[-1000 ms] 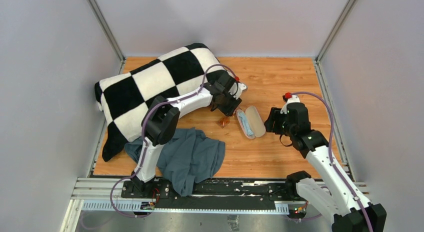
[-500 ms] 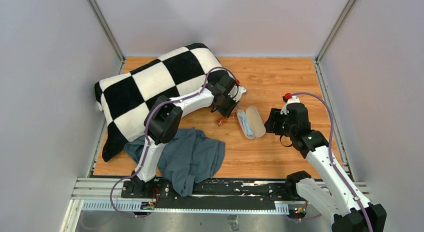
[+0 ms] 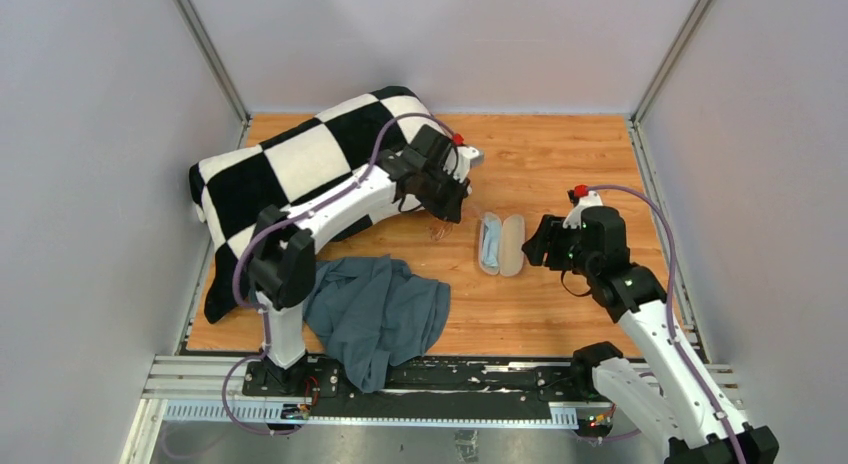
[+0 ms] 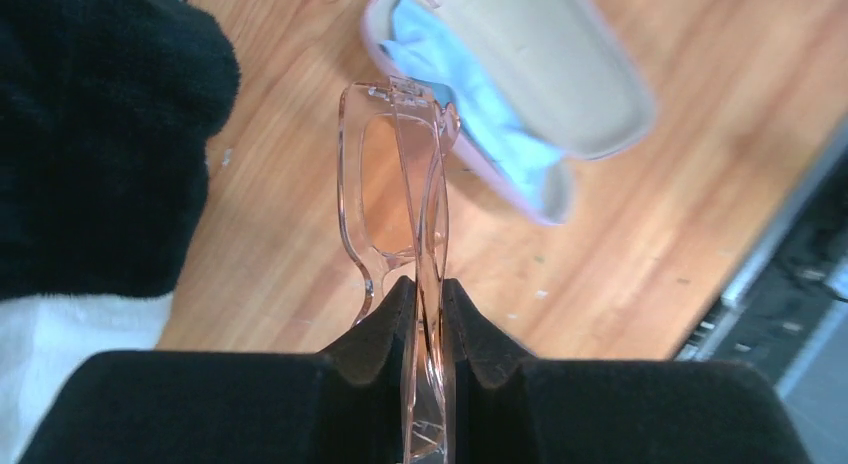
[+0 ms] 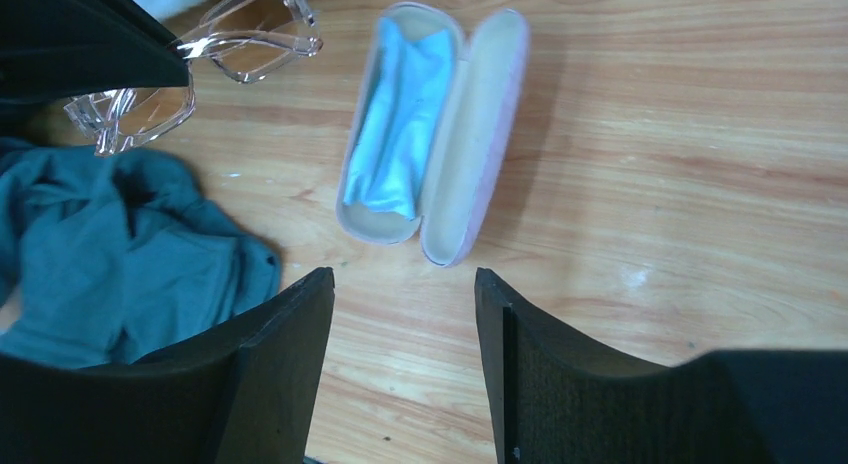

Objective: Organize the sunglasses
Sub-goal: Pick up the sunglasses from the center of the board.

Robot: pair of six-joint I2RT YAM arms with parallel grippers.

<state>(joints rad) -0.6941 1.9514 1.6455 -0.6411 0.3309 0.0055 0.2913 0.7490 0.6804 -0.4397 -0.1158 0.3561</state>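
Beside open case (image 3: 511,246) | left end effector (image 4: 428,289) pinches sunglasses (image 4: 395,184), clamped part hidden | right end effector (image 5: 402,276) agape

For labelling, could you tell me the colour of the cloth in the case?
The cloth is light blue; right wrist view.

One sunglasses (image 4: 388,184), one case (image 5: 478,134), one cloth (image 5: 397,124)

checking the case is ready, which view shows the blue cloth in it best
Right wrist: the light-blue cloth lies fully visible in one half of the open pink case. Left wrist shows only part of it behind the sunglasses; top external shows a small blue strip.
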